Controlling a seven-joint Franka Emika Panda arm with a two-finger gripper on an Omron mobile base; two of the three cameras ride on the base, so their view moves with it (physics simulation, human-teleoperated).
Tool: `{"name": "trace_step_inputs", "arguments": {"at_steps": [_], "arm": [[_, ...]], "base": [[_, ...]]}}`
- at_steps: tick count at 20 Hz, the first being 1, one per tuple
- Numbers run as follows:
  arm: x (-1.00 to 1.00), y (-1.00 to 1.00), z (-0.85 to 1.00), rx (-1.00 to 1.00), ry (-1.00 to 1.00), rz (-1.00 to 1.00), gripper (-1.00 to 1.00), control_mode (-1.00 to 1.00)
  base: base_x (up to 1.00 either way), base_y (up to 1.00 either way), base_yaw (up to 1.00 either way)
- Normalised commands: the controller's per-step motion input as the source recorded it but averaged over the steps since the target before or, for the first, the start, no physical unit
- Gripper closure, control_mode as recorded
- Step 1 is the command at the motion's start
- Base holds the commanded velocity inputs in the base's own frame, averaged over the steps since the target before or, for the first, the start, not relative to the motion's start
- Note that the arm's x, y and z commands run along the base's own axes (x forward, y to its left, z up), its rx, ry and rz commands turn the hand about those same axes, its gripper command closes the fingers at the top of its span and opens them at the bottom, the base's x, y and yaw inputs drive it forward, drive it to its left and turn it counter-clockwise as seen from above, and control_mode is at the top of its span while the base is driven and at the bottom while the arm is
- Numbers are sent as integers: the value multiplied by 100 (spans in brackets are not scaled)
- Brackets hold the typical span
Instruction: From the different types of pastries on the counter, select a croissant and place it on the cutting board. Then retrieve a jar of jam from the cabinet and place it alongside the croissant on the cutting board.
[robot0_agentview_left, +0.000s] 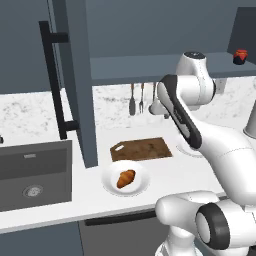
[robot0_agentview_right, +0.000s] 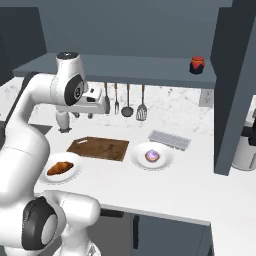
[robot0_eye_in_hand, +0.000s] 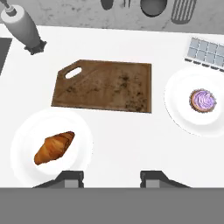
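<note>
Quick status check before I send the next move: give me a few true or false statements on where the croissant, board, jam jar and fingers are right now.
1. The croissant lies on a white plate. True.
2. The cutting board already holds a pastry. False: its surface is bare.
3. The jar of jam stands on the cabinet shelf, above the counter. True.
4. The purple frosted pastry shares a plate with the croissant. False: it sits on its own plate, on the board's other side.
5. The fingers are clamped on the croissant. False: they hang above the counter holding nothing.
</note>
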Motion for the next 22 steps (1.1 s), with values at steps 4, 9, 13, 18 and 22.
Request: {"name": "trace_step_inputs", "arguments": {"at_steps": [4, 9, 13, 18, 22], "arm": [[-4, 19, -4, -11, -12, 0, -100, -100], [-16, 39, -30, -15, -9, -2, -100, -100], [-17, 31, -61, -1, 0, -1, -100, -100], [-6, 9, -15, 0, 2, 0, -100, -100], [0, 0, -6, 0, 6, 0, -100, -100]], "base": [[0, 0, 0], [0, 0, 0], [0, 0, 0], [0, 0, 0], [0, 0, 0]]}}
